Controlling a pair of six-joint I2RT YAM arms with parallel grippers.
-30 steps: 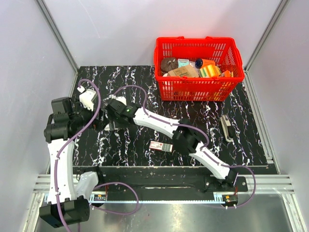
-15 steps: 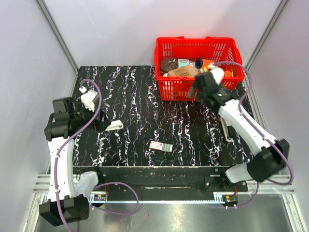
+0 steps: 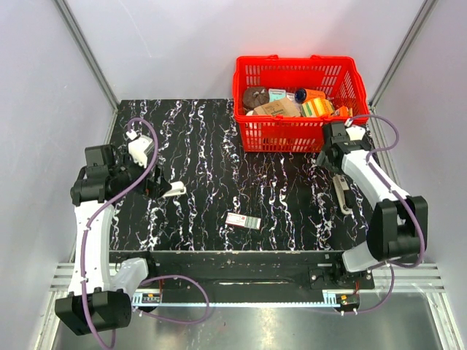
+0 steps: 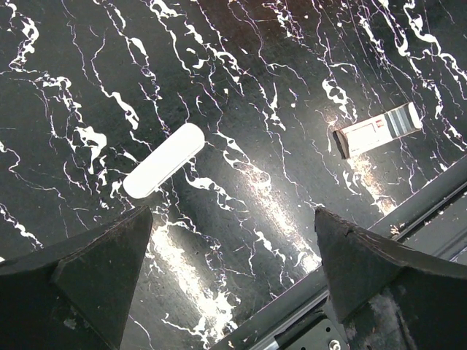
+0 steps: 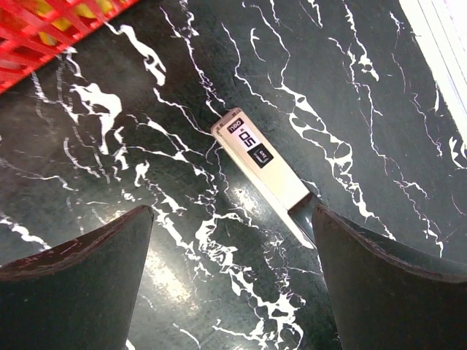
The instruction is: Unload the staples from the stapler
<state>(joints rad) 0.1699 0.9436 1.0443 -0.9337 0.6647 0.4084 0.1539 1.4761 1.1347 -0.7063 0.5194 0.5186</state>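
Black marble-patterned table (image 3: 204, 146) carried every item in the work area.

1. Left arm. The left gripper (image 4: 232, 215) hung over the left part of the table with its jaws spread wide and nothing between them. In the left wrist view both dark fingers (image 4: 87, 270) framed bare tabletop.

2. White oblong piece (image 4: 164, 170). It lay flat on the table just ahead of the left gripper, clear of both fingers. What the piece was could not be told.

3. Small flat box (image 3: 243, 220). It lay near the front edge of the table at about mid-width, well apart from the white piece and from either arm.

4. Red plastic basket (image 3: 299, 135). It stood at the far edge, right of centre, and held mixed packages. The lettering on them was too small to read.

5. Right arm. The right gripper (image 5: 233, 213) hovered just in front of the basket's right corner, jaws parted and holding nothing.

6. Stapler (image 5: 259, 157). The task item lay flat and closed on the table near the right edge, lengthwise from far to near. In the right wrist view its beige top with a dark label sat below and between the spread fingers (image 5: 73, 277). Its near end ran behind the right-hand finger, so contact there could not be judged. No loose staples could be made out.
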